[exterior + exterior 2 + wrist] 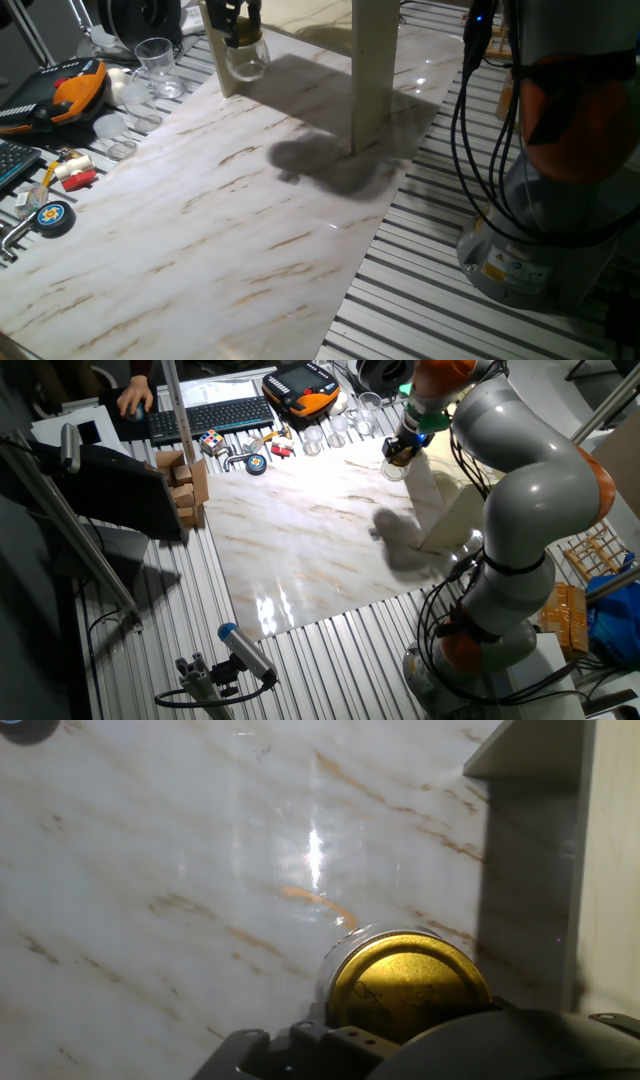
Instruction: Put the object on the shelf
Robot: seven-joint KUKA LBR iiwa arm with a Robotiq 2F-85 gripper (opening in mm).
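With the fingers [243, 28] clenched on the jar [247, 57] just beside the shelf [375, 70], its glass could clip the shelf's board edge and slip free.

Fingers [240, 12] hold the jar [246, 56] aloft beside the shelf [374, 70] leg.

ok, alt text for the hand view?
Seen from above, a small clear glass jar with a shiny gold screw lid sits at the end effector, above a white marble-patterned tabletop. A cream-beige board shelf stands at right.
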